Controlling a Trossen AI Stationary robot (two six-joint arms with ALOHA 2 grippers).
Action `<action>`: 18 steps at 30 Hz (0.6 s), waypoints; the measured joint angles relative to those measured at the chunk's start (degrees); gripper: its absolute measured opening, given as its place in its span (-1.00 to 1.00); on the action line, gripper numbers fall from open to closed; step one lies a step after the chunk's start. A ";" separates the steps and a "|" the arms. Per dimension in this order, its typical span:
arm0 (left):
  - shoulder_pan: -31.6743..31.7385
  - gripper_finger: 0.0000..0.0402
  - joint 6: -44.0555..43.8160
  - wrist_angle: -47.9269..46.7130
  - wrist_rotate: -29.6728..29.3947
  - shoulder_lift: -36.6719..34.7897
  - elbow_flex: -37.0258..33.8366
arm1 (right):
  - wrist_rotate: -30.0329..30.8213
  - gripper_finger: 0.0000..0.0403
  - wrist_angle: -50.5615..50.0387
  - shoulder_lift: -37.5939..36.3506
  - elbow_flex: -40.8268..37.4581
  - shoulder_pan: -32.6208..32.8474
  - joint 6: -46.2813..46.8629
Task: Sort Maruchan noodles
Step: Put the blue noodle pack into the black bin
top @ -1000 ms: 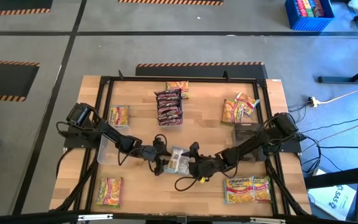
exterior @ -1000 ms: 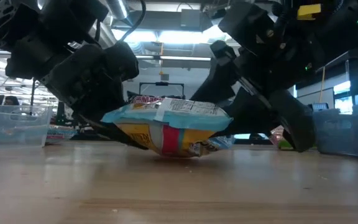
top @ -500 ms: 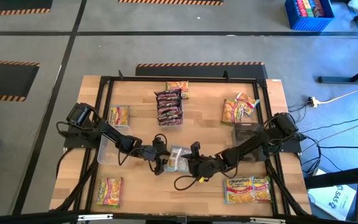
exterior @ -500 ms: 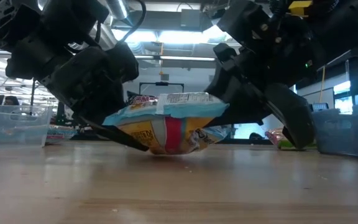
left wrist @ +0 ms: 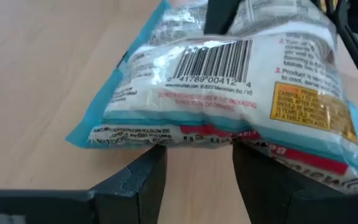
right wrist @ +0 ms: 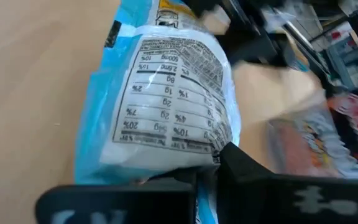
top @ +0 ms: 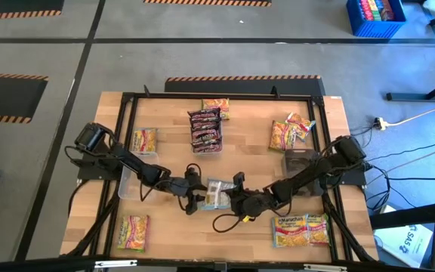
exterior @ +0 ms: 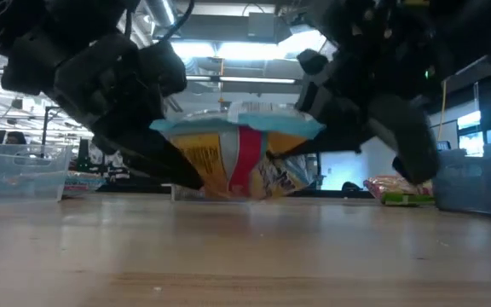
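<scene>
A light-blue Maruchan noodles packet, its printed back up, hangs just above the table's middle between my two grippers. My left gripper is at its left end, open, with both fingers under that edge. My right gripper is shut on its right end. Other packets lie flat around the table: a maroon stack, yellow-pink ones, and a pile at the far right. My left gripper has its two spread fingers under the packet's left seam edge, coming from the table's left and slanting down. The edge lies across both fingertips, and bare table shows in the gap between them. My right gripper pinches the packet's right edge between its two fingers, coming from the table's right. The fingers themselves hide the exact spot. The packet reaches away from them roughly level and clear of the table.
A clear bin stands left of the grippers and another to their right. Two more packets lie at the near right, and one at the far middle. A black frame runs round the table.
My right gripper has shut on the packet's right end. Both grippers have risen. The packet, which sagged with its belly on the table, now hangs lifted clear between them.
</scene>
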 joint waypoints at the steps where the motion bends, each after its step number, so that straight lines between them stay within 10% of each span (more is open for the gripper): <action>1: -0.04 -0.12 0.14 -1.22 0.22 -1.03 0.00 | 0.64 -0.97 -1.14 -0.88 -0.02 0.53 0.76; 18: -1.17 -0.12 0.18 -5.91 0.48 -3.24 -0.04 | -4.91 -0.99 -37.70 -25.73 -0.02 1.91 27.04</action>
